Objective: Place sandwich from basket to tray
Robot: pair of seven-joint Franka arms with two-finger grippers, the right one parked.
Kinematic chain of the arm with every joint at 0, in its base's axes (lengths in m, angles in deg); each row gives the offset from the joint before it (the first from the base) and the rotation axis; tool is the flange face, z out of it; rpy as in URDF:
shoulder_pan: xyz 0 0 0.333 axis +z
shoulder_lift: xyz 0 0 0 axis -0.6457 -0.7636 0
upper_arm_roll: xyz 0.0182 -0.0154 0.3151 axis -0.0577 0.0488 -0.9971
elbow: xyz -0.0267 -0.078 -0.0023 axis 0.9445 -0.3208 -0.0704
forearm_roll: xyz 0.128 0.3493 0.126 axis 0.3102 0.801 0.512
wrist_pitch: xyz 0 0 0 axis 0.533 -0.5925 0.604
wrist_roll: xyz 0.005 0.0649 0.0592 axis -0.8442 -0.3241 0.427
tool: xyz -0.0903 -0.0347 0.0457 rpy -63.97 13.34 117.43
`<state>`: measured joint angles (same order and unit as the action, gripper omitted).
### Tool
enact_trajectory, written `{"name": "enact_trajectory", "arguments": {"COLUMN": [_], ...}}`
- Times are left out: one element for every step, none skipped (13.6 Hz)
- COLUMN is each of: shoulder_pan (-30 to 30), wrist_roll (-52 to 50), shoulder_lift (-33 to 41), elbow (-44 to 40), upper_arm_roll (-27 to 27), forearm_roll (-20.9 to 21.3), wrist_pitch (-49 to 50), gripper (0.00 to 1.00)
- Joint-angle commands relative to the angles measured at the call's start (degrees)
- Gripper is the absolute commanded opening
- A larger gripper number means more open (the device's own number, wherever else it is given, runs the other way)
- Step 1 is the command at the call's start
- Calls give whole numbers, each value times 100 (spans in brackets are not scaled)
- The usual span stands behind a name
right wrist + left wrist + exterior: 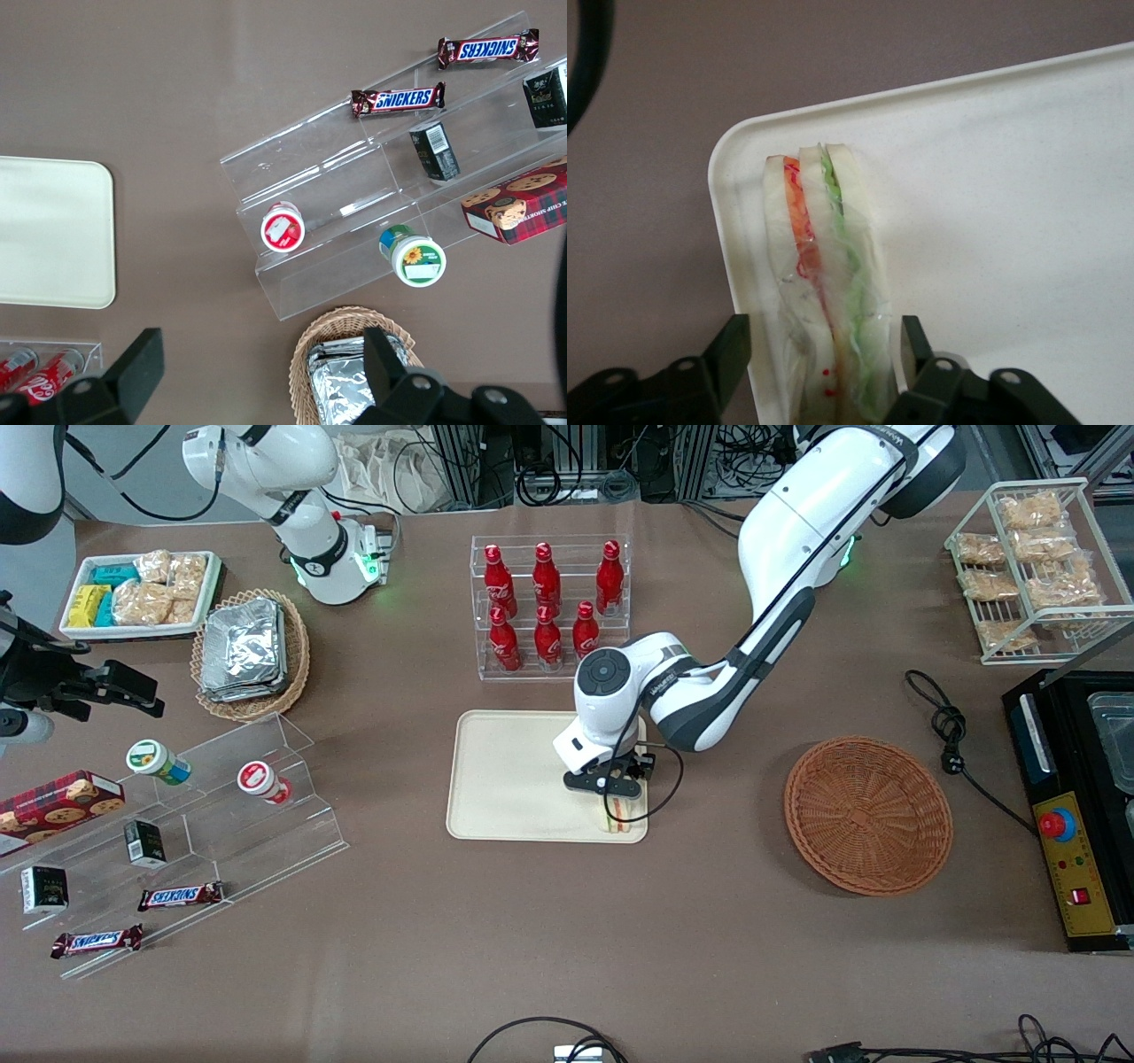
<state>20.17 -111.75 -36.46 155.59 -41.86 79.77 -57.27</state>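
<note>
Gripper [611,790] hangs low over the tray [505,779] corner nearest the emptied basket [868,813], fingers spread either side of the sandwich [824,292] — apparently not pinching — we judge it set down on edge there.

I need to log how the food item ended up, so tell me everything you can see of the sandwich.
The sandwich is a wedge of pale bread slices with an orange-red layer and a green layer between them, wrapped in what looks like clear film. It stands on edge on the tray, in the tray's corner nearest the front camera on the working arm's side, close to the rim. The end effector is right above it, open, one finger at each side, neither visibly pressing the bread. The basket holds nothing.
</note>
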Motion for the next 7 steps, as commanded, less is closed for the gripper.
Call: {"name": "enact_trajectory", "arguments": {"shoulder_pan": [1,10,45,71,115,150,185], "wrist_roll": [-114,-105,-105,-114,-97,-79,-79], "shoulder_lift": [98,142,203,308,422,649,852], "elbow": [21,12,21,30,30,12,3], "upper_arm_roll": [-2,-11,-11,-11,-20,-28,-89], "forearm_roll": [82,55,46,29,-67,-233,-400], "wrist_pitch": [-79,-114,-167,-193,-194,-185,-141], "gripper": [100,100,100,100,100,100,100]}}
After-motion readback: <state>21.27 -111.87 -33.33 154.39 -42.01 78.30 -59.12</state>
